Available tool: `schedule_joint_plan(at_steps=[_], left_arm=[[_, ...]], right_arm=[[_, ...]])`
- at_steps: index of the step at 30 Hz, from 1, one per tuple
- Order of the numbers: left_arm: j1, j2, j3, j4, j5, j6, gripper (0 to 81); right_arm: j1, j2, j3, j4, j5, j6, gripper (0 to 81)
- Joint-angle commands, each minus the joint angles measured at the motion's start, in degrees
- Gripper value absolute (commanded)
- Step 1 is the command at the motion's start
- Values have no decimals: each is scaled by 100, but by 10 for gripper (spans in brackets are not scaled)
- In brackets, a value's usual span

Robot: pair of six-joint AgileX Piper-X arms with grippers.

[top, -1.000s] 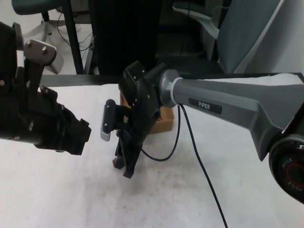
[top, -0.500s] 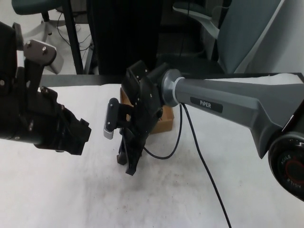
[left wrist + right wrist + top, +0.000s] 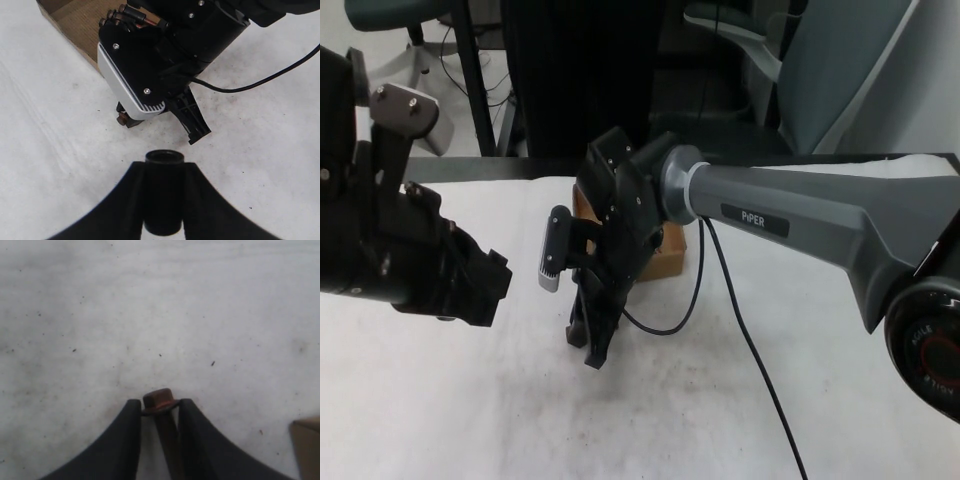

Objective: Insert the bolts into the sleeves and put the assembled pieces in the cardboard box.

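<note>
My left gripper (image 3: 164,171) is shut on a black sleeve (image 3: 163,200), held upright with its open end showing. In the high view the left arm (image 3: 430,265) hangs over the left of the bench. My right gripper (image 3: 159,409) is shut on a rusty bolt (image 3: 159,399), whose head sticks out past the fingertips just above the white bench cover. In the high view the right gripper (image 3: 592,350) points down at mid-bench, in front of the cardboard box (image 3: 668,256). The left wrist view faces it, with the bolt (image 3: 121,119) low by the cover and the box (image 3: 75,22) behind.
A black cable (image 3: 750,350) trails from the right arm across the white cover (image 3: 470,400). The box's corner (image 3: 306,440) lies near the right gripper. Chairs and a dark table leg stand beyond the bench's far edge.
The right arm shifted slightly to the right and up a second ago, then held still. The left arm has not moved.
</note>
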Motion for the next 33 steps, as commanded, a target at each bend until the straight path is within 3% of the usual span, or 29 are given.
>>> schedule_joint_plan(at_steps=[1, 8, 30, 33], left_arm=[[12, -80, -62, -64, 43, 1, 3], [12, -80, -62, -64, 43, 1, 3], [12, -80, -62, -61, 254, 1, 3], [12, -80, -62, -61, 254, 1, 3]], right_arm=[[-26, -35, -50, 35, -61, 55, 253], [-26, -49, -50, 35, -62, 161, 390], [-189, -61, -151, 421, 247, 150, 382], [-189, -61, -154, 421, 235, 45, 319]])
